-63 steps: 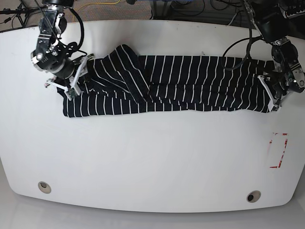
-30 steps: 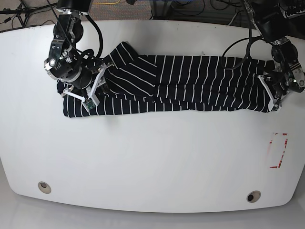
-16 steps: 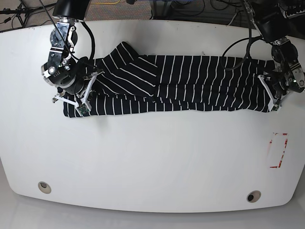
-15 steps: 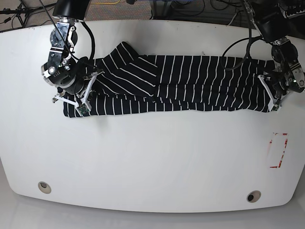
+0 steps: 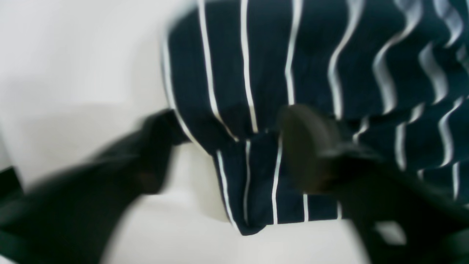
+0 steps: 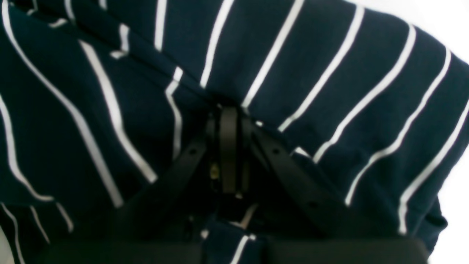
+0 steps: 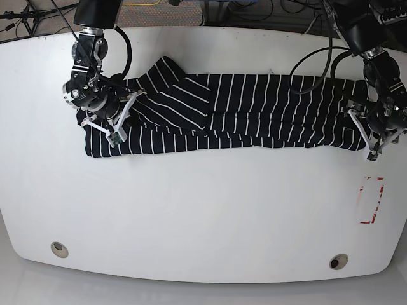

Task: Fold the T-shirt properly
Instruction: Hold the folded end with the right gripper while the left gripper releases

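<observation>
since the earlier base frames my right gripper (image 7: 105, 121) has shifted a little up and inward at the upper left, and my left gripper (image 7: 375, 136) has slid down off the cloth's far corner at the right edge; the t-shirt (image 7: 254, 111) itself has changed mainly in its slantwise flap, now spread wider and flatter than at first. it lies as a long band across the upper half of the table (image 7: 203, 210), sides already turned in, one flap lying slantwise over the band near the upper left. in the right wrist view the fingers (image 6: 229, 146) are pressed together with a ridge of striped cloth bunched at their tips, so i judge they have it pinched. in the left wrist view, blurred, the two fingers (image 5: 311, 154) stand wide apart astride the hem corner, holding nothing. i'd say the lengthwise fold is done; the crosswise folds, end over end, and tidying that flap are left
</observation>
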Controlling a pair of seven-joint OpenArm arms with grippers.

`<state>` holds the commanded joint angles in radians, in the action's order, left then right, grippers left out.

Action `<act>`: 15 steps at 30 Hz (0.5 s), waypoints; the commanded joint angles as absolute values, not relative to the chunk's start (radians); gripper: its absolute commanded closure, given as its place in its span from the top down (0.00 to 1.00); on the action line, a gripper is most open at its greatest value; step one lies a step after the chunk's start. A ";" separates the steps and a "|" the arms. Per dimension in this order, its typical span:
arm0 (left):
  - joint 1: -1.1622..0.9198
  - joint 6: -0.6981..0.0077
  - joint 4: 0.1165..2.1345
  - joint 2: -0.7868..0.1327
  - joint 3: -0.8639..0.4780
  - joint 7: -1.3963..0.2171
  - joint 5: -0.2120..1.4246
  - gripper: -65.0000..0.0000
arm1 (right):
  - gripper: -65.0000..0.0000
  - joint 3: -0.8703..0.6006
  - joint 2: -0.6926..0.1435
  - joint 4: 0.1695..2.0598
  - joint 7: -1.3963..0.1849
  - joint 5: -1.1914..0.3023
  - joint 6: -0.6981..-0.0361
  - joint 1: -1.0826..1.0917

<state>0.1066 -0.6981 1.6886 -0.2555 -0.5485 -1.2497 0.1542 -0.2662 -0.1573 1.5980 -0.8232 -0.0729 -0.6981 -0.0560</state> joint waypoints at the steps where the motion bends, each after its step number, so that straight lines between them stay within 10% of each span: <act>1: 0.110 -0.698 1.698 -0.255 -0.564 -1.268 0.182 0.83 | 0.00 -0.266 -0.157 1.598 -0.823 -0.073 -0.698 -0.056; 15: 0.107 -0.698 1.478 -0.360 -0.849 -1.320 0.562 0.83 | 0.00 -0.265 -0.157 1.598 -0.823 -0.073 -0.698 -0.056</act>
<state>0.1066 -0.6981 1.4784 -0.3598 -0.8493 -1.3203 0.5623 -0.2647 -0.1573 1.5980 -0.8232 -0.0729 -0.6981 -0.0560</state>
